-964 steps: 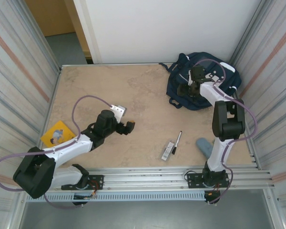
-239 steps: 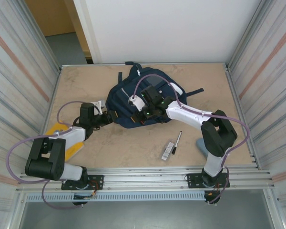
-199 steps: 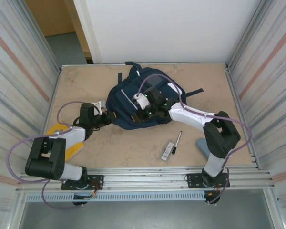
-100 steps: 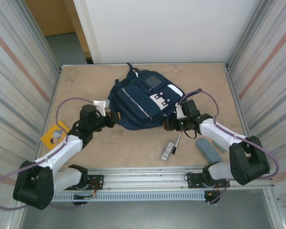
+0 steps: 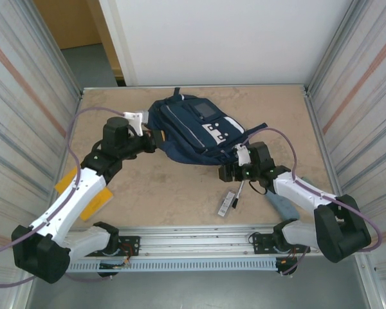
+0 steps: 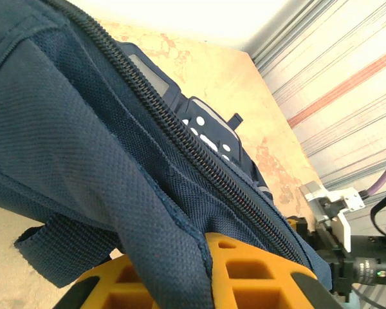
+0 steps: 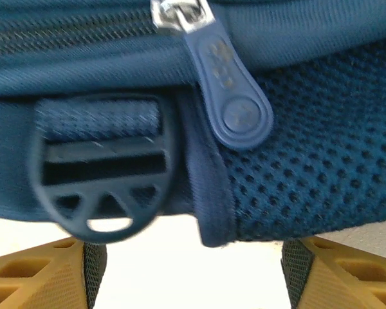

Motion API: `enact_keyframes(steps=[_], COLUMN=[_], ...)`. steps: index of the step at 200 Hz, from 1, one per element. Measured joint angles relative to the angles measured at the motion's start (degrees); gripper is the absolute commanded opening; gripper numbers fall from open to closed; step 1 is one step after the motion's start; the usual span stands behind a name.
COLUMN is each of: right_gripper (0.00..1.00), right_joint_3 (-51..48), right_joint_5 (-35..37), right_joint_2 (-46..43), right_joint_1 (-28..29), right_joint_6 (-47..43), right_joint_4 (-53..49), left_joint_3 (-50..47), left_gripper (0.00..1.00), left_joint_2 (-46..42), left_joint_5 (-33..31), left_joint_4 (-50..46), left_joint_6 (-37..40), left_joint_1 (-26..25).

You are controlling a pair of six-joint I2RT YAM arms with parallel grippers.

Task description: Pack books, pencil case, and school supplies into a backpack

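The navy-blue backpack (image 5: 192, 131) is seen toward the far middle of the table (image 5: 174, 193), its square grey front panel (image 5: 207, 111) turned upward. Its left end is pinched by the left gripper (image 5: 149, 139). In the left wrist view a fold of navy fabric is clamped between the yellow-orange fingers (image 6: 244, 277) of that gripper (image 6: 186, 277), and a long closed zipper (image 6: 199, 154) runs diagonally above the fold.

The right gripper (image 5: 226, 172) is placed just at the near right edge of the backpack. In the right wrist view its 2 orange fingertips (image 7: 32, 277) stand wide apart with nothing between them. The bag's mesh side is directly ahead, with a navy zipper pull (image 7: 235, 96) and a dark plastic buckle (image 7: 100, 174) on a webbing strap.

The black pen (image 5: 238, 193) and the white-and-black bar (image 5: 226, 203) lie side by side on the table just near of the right gripper. The pale grey-blue pencil case (image 5: 282, 205) is partly covered by the right arm. The yellow-orange book (image 5: 95, 203) lies at the near left, partly hidden under the left arm.
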Motion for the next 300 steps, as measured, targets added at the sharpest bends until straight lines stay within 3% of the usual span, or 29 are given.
enact_keyframes(steps=[72,103,145,180,259,300], right_gripper=[0.55,0.36,0.31,0.14,0.08,0.08], right_joint_3=[-1.6,-1.6,-2.4,-3.7,-3.9,-2.1], right_joint_5=[-4.7,-4.9,-3.2,-2.7,-5.8,-6.3], right_joint_2=[0.5,2.6,3.7,3.7,-2.4,-4.6], right_joint_1=[1.6,2.7,4.6,4.9,5.3,8.7], right_joint_6=[0.5,1.4,2.2,2.2,1.8,1.8], right_joint_4=[11.2,13.6,15.9,17.7,14.0,10.0], left_joint_3=[4.8,4.8,4.8,4.9,5.3,3.7], left_gripper=[0.0,0.0,0.0,0.0,0.0,0.0], left_joint_2=[1.4,1.4,1.4,1.4,1.4,1.4], left_joint_5=[-0.2,-0.7,-1.2,-1.7,-2.2,-2.8], left_joint_4=[-4.2,-4.2,-4.2,-4.7,-5.9,-2.8], left_joint_6=[-1.3,-1.7,-1.7,-1.7,-1.8,-3.0], left_joint_1=[-1.1,-1.1,-1.1,-1.1,-1.1,-1.9])
